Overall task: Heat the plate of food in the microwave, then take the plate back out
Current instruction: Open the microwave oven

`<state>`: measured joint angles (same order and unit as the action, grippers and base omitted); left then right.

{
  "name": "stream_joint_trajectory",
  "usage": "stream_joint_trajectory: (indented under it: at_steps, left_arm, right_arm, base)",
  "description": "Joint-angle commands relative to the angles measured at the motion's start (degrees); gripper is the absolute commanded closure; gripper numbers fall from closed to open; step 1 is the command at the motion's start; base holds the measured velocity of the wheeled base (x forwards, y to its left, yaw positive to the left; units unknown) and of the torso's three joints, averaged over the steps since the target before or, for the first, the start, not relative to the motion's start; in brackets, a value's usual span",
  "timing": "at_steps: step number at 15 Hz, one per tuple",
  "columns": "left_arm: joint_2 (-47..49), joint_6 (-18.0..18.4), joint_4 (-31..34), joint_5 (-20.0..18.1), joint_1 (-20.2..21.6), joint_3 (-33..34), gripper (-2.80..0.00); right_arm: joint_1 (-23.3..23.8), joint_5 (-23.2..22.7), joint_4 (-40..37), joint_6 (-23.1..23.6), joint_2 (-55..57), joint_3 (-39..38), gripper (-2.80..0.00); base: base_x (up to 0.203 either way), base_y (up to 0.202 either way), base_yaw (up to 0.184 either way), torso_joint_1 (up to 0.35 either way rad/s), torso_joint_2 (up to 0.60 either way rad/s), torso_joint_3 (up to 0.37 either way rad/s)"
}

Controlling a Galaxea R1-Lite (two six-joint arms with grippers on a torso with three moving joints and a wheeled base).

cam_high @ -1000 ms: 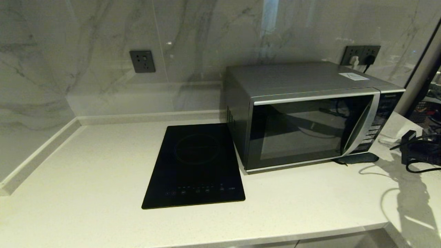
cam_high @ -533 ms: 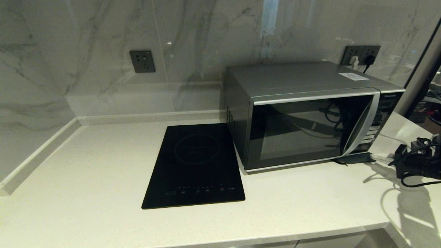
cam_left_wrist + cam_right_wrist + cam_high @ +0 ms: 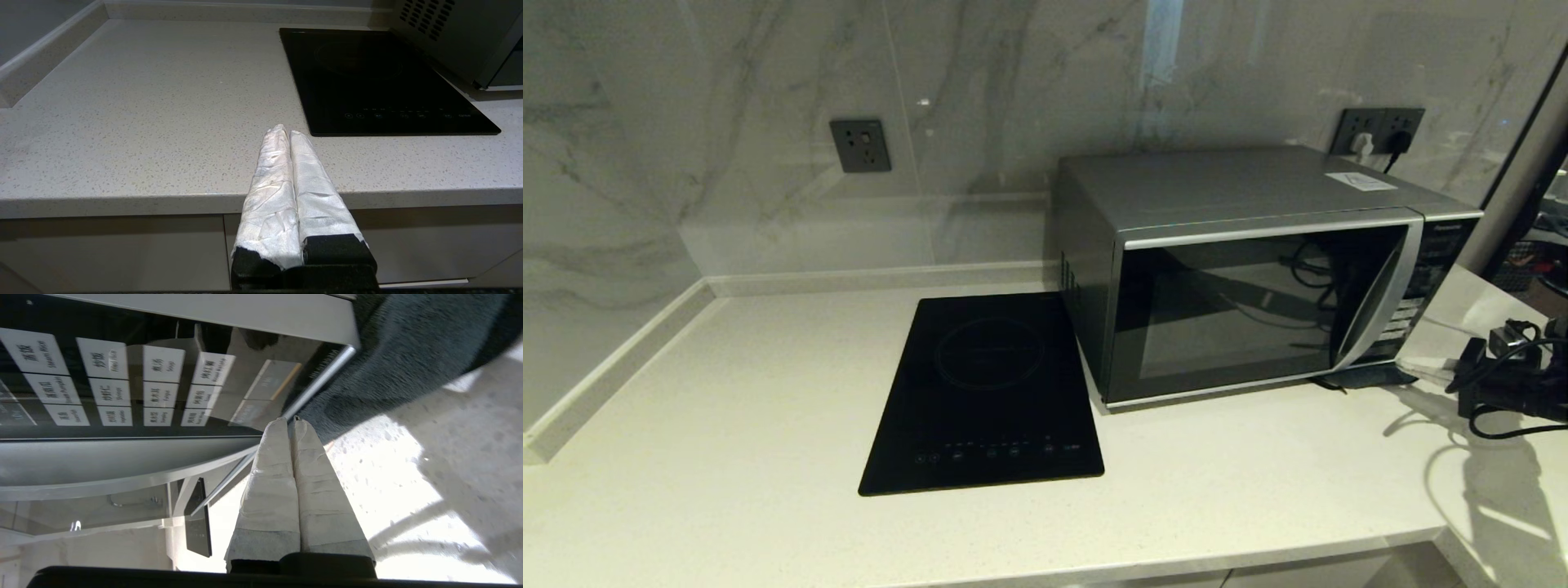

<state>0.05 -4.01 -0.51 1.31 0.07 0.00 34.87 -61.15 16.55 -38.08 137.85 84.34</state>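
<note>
The silver-grey microwave stands on the counter with its dark glass door shut. The plate of food is not visible in any view. My right gripper is shut and empty at the microwave's lower right corner. In the right wrist view its tips lie just off the lower edge of the button panel, beside the curved silver handle. My left gripper is shut and empty, parked at the counter's front edge, left of the hob.
A flat black induction hob lies left of the microwave. A dark fuzzy cloth sticks out from under the microwave's right corner. Wall sockets with plugs sit behind. The counter's front edge is close.
My right gripper has moved down and slightly left toward the microwave's lower right corner, then almost stopped. The door stays shut and the left arm has not moved.
</note>
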Motion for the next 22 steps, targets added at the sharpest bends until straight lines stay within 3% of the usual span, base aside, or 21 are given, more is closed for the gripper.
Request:
stream_joint_trajectory:
  at_steps: [1,17,22]
  left_arm:
    - [0.0,0.0,0.0,0.0,0.0,0.0,0.0]
    - [0.0,0.0,0.0,0.0,0.0,0.0,0.0]
    - [0.0,0.0,0.0,0.0,0.0,0.0,0.0]
  right_arm:
    - [-0.2,-0.4,0.4,-0.2,0.8,1.1,0.0]
    - [-2.9,-0.4,3.4,-0.6,4.7,6.7,0.0]
    - [-2.6,-0.4,3.3,-0.6,2.5,4.0,0.0]
  base:
    - [0.0,0.0,0.0,0.0,0.0,0.0]
    - [0.0,0.0,0.0,0.0,0.0,0.0]
    - [0.0,0.0,0.0,0.0,0.0,0.0]
